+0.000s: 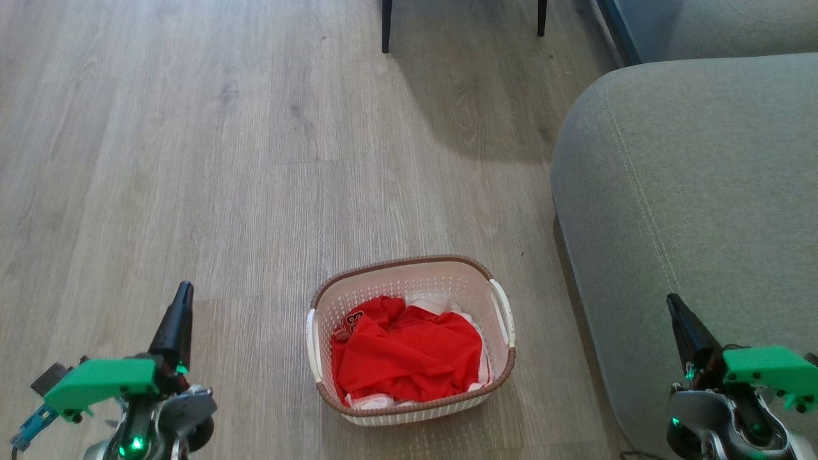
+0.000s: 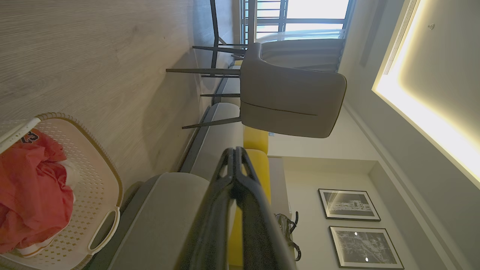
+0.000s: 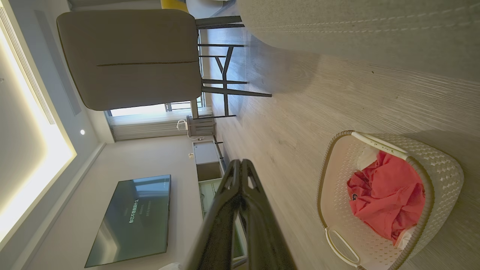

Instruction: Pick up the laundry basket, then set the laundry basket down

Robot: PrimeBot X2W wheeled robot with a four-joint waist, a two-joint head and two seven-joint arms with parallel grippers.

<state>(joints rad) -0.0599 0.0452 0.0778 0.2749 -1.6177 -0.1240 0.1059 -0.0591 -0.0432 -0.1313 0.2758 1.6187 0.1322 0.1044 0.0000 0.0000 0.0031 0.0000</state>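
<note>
Your left gripper (image 1: 185,291) and right gripper (image 1: 672,303) are clenched and empty. Open them first, or they may push the laundry basket (image 1: 409,262) against the sofa (image 1: 690,191).

The red jersey (image 1: 409,351) hides the floor of the laundry basket (image 1: 409,284) from you. At 12 o'clock the head view's edge cuts off the chair legs (image 1: 386,25). Text on the television (image 3: 131,217) is too small to read.
</note>
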